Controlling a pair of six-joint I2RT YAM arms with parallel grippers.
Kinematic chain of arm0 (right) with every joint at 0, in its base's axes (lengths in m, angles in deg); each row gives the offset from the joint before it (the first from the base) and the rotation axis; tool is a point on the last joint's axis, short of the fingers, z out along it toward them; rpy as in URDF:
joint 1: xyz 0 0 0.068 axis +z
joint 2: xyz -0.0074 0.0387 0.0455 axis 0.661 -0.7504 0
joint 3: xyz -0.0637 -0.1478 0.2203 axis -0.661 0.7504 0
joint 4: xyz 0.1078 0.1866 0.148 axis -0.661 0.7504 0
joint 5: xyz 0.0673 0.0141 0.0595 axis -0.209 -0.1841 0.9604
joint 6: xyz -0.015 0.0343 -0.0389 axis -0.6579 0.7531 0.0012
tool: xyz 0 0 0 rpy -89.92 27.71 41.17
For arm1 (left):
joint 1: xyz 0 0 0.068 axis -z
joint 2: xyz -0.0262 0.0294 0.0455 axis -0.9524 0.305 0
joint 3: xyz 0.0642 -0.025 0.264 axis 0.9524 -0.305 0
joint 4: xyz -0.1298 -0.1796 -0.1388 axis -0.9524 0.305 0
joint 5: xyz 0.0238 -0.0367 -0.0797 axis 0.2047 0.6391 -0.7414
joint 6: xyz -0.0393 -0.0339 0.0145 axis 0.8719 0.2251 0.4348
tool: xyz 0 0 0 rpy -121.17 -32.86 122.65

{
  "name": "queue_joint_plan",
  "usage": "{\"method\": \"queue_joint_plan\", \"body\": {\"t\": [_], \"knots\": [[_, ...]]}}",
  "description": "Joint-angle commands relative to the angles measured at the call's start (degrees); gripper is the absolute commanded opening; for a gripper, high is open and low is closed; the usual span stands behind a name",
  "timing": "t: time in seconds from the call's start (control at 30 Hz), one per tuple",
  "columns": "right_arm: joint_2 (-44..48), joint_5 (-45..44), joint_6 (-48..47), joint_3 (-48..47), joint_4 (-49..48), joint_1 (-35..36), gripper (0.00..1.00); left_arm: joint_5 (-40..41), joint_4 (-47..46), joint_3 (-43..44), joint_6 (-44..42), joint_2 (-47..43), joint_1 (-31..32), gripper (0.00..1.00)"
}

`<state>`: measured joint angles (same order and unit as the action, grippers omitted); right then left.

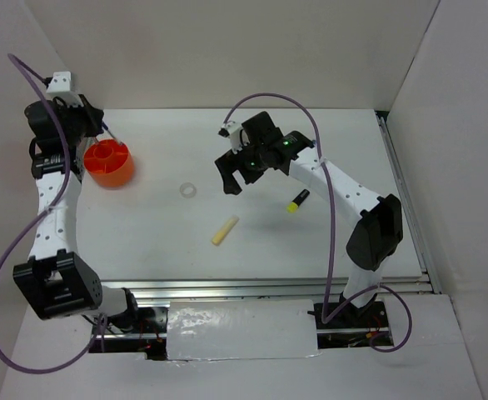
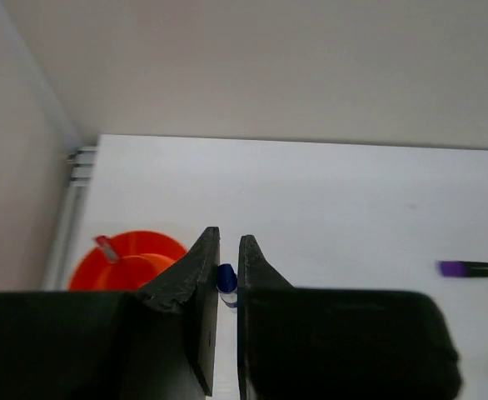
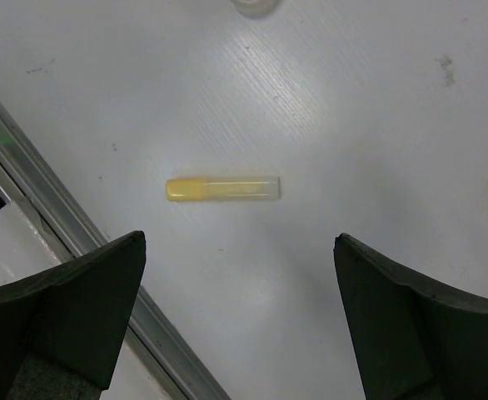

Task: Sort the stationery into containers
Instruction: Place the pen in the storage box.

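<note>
The orange-red cup (image 1: 109,162) sits at the left of the overhead frame, and a red pen (image 2: 107,247) end shows at its rim. Just above it, the left gripper (image 2: 229,237) has its jaws pressed almost together on a thin blue pen (image 2: 226,279). Toward the centre lie the white tape ring (image 1: 188,191) and the pale yellow stick (image 3: 221,188), with the right gripper (image 3: 240,240) spread wide above the stick. The black-yellow highlighter (image 1: 298,200) lies right of centre, its markings too small to read.

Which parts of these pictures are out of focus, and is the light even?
Left wrist: the left claw is dark and soft-edged, the purple marker blurred. Right wrist: the right claw is blurred, the pale yellow stick sharp. Top external: even light, soft shadows.
</note>
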<state>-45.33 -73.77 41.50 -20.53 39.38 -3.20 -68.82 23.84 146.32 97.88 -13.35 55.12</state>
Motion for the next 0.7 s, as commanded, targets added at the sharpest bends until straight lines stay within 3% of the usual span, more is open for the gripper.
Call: {"method": "queue_joint_plan", "body": {"t": [0.0,0.2,0.53,0.67], "knots": [[3.10,2.03,0.67,0.21,-2.93,-0.20,1.00,8.64,-0.77,5.47,-8.59,6.85,-1.24,0.00],[2.48,2.64,0.67,0.38,-2.76,-1.35,1.00,9.97,-2.97,10.23,-8.86,15.03,-3.00,0.00],[1.60,3.35,0.76,1.09,-2.50,-2.75,1.00,12.26,-6.93,10.93,-9.65,20.49,-3.53,0.00],[1.16,2.65,1.02,1.00,-2.76,-3.02,1.00,11.73,-6.66,10.41,-9.65,21.81,-3.88,0.09]]}}
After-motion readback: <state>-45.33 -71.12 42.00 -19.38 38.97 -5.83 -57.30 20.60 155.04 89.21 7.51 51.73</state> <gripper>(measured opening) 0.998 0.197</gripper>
